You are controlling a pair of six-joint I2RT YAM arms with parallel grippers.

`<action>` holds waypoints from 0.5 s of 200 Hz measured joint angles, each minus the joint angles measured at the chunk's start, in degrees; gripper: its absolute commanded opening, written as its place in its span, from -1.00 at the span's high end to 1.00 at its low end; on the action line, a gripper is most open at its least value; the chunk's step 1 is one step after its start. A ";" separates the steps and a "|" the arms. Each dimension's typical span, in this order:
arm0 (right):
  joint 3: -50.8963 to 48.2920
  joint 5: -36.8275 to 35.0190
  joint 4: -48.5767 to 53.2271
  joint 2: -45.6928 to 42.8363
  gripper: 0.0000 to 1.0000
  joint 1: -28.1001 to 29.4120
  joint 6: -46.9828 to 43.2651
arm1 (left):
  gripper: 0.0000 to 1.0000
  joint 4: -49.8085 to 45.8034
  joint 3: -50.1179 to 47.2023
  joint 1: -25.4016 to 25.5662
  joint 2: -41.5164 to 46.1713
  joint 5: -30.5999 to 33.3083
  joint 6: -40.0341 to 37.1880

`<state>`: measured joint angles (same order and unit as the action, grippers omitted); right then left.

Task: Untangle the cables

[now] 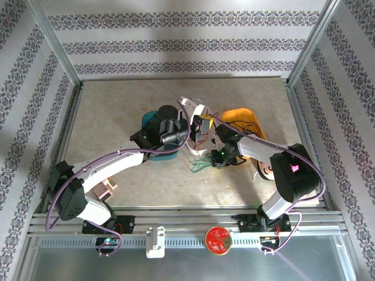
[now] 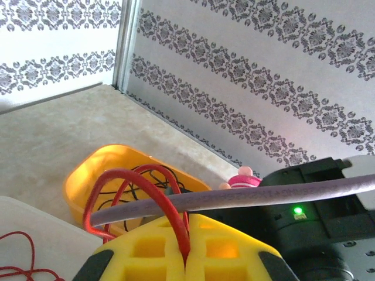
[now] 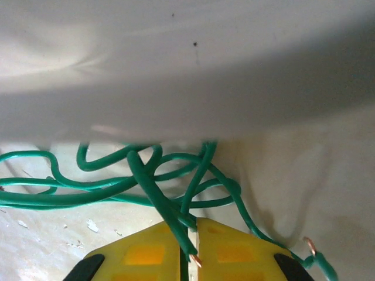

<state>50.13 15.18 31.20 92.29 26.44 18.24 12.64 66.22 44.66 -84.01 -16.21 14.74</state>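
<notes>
Nearest the lens in the overhead view: white block (image 1: 155, 242) and red disc (image 1: 218, 240) on the rail, bottom centre. The left arm runs up from the lower left and crosses a teal bin (image 1: 149, 117) left of centre. Left end effector (image 1: 201, 126) sits mid-frame. Its wrist view shows the pads clamped on the red cable (image 2: 140, 182), which arches up out of the pinch, with the yellow bin (image 2: 88, 175) behind it. Green cable (image 1: 202, 163) lies bunched on the tabletop (image 1: 111, 117) just below centre. Right end effector (image 1: 218, 154) is at that bunch's right edge. Its wrist view shows it part open around green cable, a bare copper tip poking out at the gap. Black cable (image 1: 241, 124) lies looped inside the yellow bin, right of centre.
</notes>
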 measured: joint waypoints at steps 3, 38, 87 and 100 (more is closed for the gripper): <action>-0.11 -0.04 0.09 -0.11 0.75 0.02 0.00 | 1.00 0.00 0.00 0.00 0.11 0.46 -0.02; -1.09 -0.83 0.61 -1.60 0.69 0.35 0.46 | 1.00 0.72 0.28 0.13 0.81 4.68 -1.18; -2.25 -2.56 2.78 -9.75 0.66 0.28 1.31 | 1.00 1.62 6.71 0.20 -1.05 3.98 -1.75; -2.29 -2.47 2.78 -12.66 0.67 -0.17 1.31 | 1.00 2.34 8.50 0.11 -1.40 3.72 -2.16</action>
<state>47.83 12.71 33.98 79.64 26.26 19.55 14.98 74.72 44.77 -85.41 -12.49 12.58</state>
